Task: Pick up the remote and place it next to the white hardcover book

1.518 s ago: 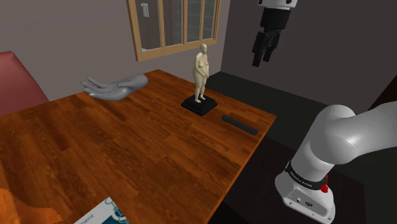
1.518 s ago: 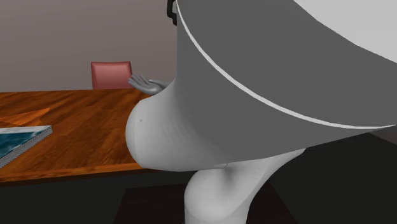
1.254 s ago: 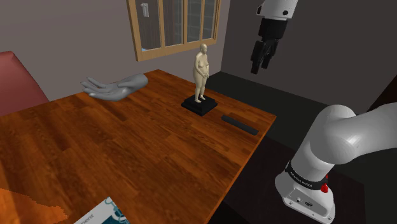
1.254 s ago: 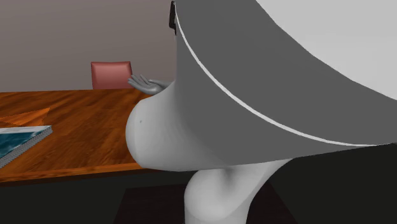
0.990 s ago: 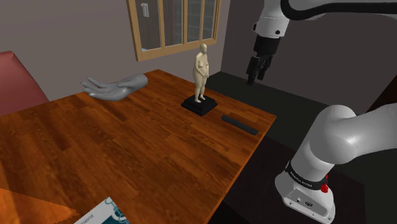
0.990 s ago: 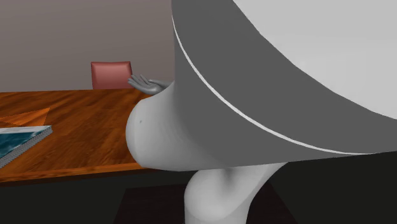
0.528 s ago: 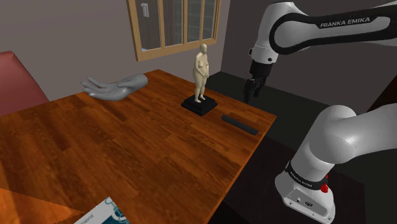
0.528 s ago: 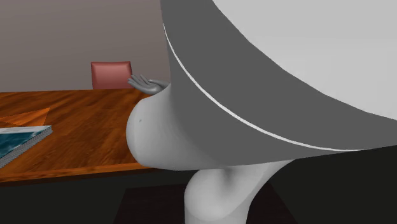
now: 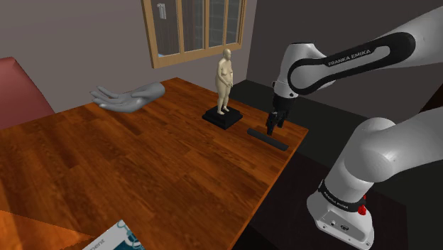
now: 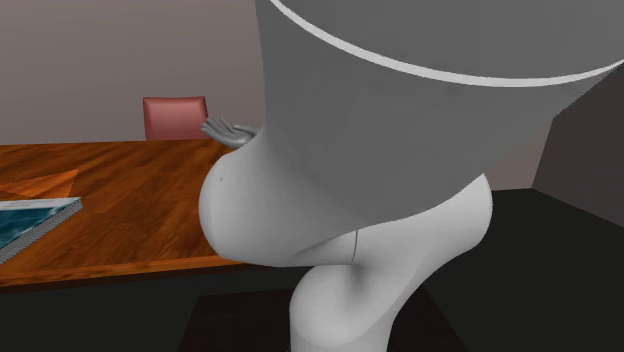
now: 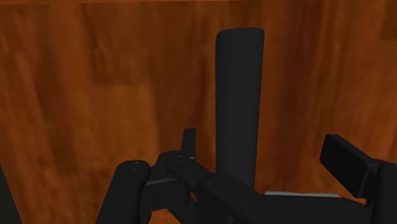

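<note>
Claw log, shoulder view: within 1.5 s I have dropped from high up and now hang just above the remote, a dark bar lying flat directly beneath me at the table corner; the figurine stands near me.

Second exterior view: the book lies well apart from me.

Wrist view: fingers stand apart, the remote between them, untouched.

Judgement: approach nearly done; 1 short descent, then close.
</note>
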Tool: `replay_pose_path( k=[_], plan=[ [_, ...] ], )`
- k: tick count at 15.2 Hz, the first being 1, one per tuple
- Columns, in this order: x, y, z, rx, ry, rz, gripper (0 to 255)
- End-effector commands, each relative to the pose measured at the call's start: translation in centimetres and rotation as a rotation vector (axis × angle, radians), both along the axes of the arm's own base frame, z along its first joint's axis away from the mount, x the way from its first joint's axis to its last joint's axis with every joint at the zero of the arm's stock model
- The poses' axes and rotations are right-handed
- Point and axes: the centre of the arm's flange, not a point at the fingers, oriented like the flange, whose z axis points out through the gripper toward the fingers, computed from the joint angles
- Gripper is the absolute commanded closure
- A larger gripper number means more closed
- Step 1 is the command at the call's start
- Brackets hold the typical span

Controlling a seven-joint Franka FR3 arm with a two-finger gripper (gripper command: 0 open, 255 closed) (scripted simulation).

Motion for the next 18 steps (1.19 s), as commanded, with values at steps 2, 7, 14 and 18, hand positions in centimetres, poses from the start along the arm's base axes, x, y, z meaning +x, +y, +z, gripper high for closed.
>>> replay_pose_path(
  k=[2,7,14,18],
  plan=[
    [0.1,-0.3,-2.1,0.002,-0.001,-0.002,0],
    [0.1,-0.1,-4.8,0.002,-0.001,-0.002,0],
    [0.1,0.0,-5.1,0.002,-0.001,-0.002,0],
    [0.1,0.0,-5.1,0.002,-0.001,-0.002,255]
  ],
)
